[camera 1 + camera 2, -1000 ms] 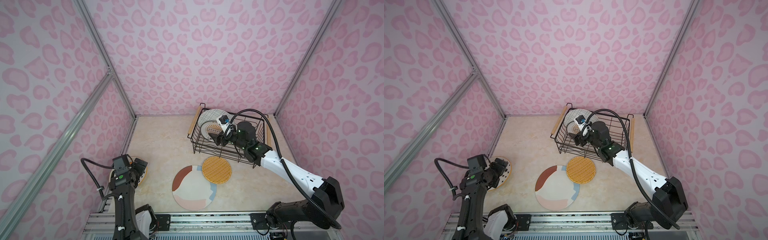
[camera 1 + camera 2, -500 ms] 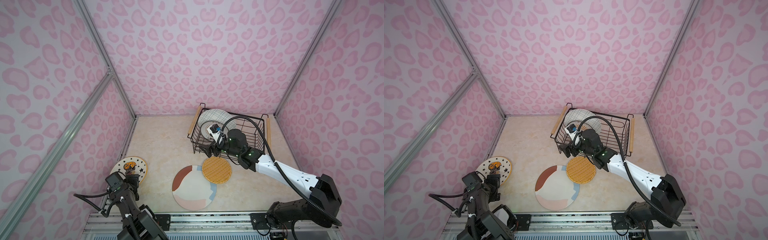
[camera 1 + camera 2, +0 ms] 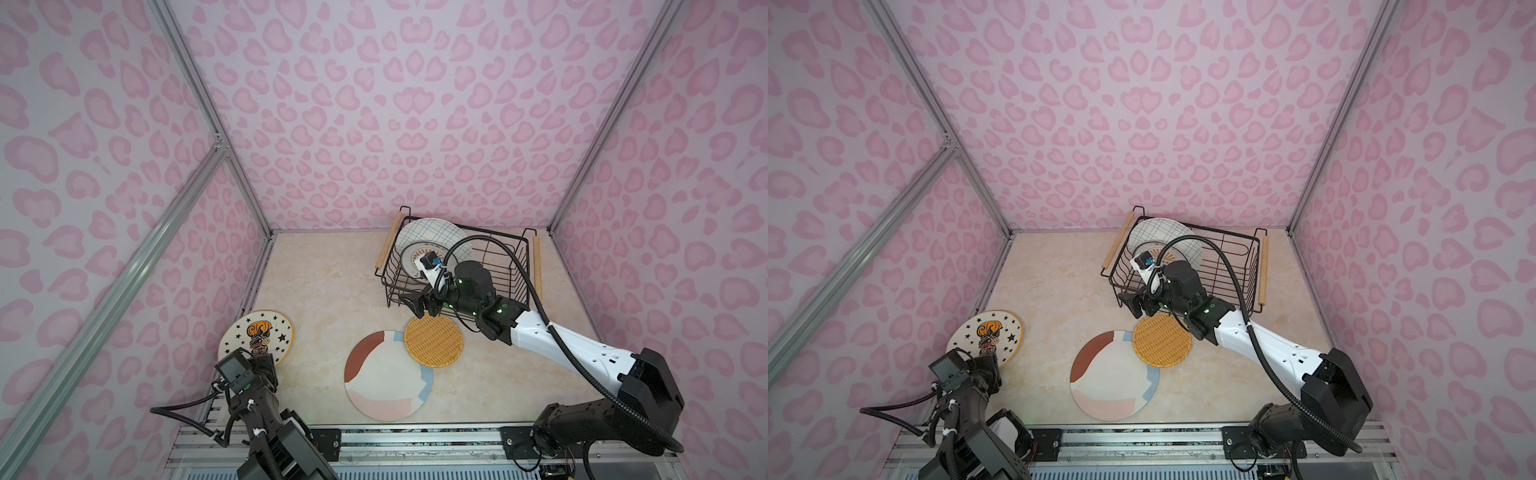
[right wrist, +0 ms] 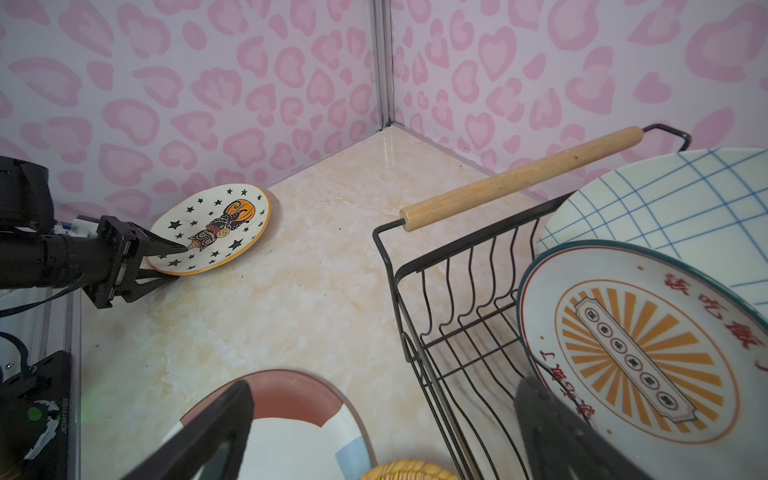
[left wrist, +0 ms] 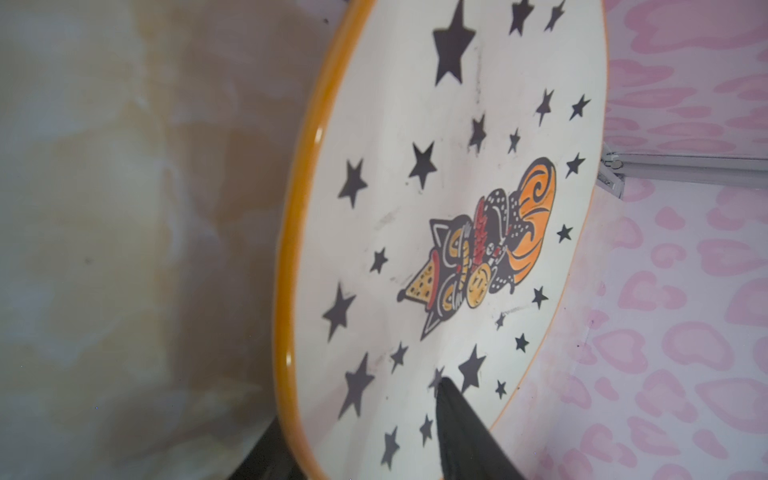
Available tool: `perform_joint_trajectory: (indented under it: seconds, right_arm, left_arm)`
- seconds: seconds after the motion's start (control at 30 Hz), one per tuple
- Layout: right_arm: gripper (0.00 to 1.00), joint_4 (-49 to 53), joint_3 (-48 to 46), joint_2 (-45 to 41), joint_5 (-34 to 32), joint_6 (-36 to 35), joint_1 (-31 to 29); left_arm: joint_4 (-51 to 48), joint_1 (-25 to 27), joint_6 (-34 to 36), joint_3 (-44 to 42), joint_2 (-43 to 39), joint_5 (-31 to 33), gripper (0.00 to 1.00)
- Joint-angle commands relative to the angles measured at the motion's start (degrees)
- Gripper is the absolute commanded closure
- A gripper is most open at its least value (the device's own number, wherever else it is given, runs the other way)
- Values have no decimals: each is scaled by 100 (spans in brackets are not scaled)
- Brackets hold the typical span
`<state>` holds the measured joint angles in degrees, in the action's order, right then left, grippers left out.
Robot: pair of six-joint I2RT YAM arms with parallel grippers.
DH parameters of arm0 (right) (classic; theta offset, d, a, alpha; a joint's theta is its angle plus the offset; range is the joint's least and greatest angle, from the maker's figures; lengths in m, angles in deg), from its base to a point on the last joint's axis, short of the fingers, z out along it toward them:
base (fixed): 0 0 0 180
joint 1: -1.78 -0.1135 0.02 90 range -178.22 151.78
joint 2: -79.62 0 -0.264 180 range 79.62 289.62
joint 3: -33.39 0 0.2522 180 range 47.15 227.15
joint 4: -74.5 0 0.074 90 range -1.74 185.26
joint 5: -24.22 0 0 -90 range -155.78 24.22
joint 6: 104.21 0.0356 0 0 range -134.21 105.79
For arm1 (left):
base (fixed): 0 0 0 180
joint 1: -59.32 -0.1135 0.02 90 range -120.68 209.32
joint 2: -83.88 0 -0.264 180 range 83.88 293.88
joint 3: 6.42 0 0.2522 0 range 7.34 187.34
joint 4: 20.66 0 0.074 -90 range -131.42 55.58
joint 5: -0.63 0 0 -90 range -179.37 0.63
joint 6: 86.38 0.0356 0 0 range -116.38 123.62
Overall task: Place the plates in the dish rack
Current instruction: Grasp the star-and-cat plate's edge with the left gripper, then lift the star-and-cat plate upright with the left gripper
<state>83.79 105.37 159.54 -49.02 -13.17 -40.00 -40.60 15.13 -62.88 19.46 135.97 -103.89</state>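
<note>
As seen in both top views, dish rack (image 3: 498, 270) (image 3: 1233, 266): black wire with wooden handles, at the back of the table (image 3: 324, 282), a bit to the right.
grid plate (image 3: 424, 235): standing on edge at the left end of the dish rack.
sunburst plate (image 3: 409, 259): on edge just in front of the grid plate, partly hidden by the right arm.
woven plate (image 3: 433, 340): flat on the table, just in front of the dish rack, lying over the rim of the pastel plate.
pastel plate (image 3: 386, 378): flat near the front, in the middle.
star plate (image 3: 255, 336): by the left wall, well apart from the dish rack.
right gripper (image 3: 411, 304): spread wide, holding nothing, at the near left corner of the dish rack, near the far edge of the woven plate.
left gripper (image 3: 266, 360): at the near edge of the star plate; pinching or not, cannot tell.
In the left wrist view, star plate (image 5: 436, 166): cream with an orange rim, black stars and a cat picture.
left fingers (image 5: 461, 436): one black finger over the plate's face, one under its rim; squeezing or only near, cannot tell.
In the right wrist view, right fingers (image 4: 216, 428): far apart, nothing between them, one over the pastel plate (image 4: 291, 428), one in front of the sunburst plate (image 4: 644, 353) inside the dish rack (image 4: 449, 291).
left gripper (image 4: 174, 266): by the wall, one finger on top of the star plate (image 4: 212, 228), one below its rim; tight or loose, cannot tell.
</note>
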Motion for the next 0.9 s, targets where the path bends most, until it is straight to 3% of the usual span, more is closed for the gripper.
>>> perform_joint_trajectory:
  seconds: [0.0, 0.37, 0.87]
  right_arm:
    - [3, -28, -62, -3, 31, 35, -3]
    - [3, -1, -163, -66, -32, 14, -5]
    - [3, -41, -139, 54, -75, 221, 38]
  left_arm:
    - [-184, -3, -137, -66, 294, 273, 59]
    - [-100, -3, 72, 25, 548, 328, 96]
    - [-112, 181, 1433, 466, -459, -267, 96]
